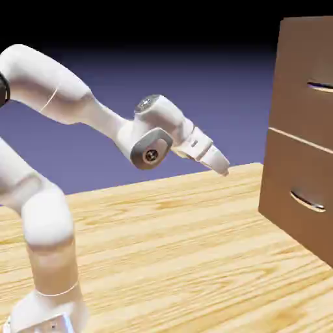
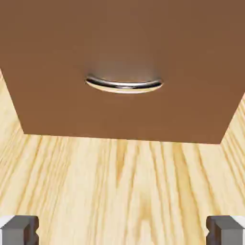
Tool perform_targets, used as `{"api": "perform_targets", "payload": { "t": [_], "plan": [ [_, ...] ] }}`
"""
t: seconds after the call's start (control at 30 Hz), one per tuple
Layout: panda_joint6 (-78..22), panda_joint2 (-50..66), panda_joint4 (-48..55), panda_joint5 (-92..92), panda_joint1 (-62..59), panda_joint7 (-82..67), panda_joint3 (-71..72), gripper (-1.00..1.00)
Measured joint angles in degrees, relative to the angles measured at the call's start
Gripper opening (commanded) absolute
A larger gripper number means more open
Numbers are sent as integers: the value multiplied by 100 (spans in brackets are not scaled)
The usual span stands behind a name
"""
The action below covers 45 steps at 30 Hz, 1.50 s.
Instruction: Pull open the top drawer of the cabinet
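The brown cabinet's (image 1: 296, 114) top drawer (image 1: 302, 78) sits closed, silver-handled.

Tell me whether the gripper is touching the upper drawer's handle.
No, the gripper hangs over the table, with open space between it and that handle.

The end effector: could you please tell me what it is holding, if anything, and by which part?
Nothing; the end effector is open with nothing between its tips.

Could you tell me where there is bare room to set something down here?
The table shows bare wood between the arm's base and the cabinet. It is crowded at the table's exterior-view left, under the arm, and where the cabinet stands.
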Motion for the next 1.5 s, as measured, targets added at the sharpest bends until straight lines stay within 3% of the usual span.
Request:
{"api": "perform_targets", "payload": {
  "t": [1.5],
  "plan": [
    [-237,385,5722,-10028,9344,-10070,-8756,0]
  ]
}}
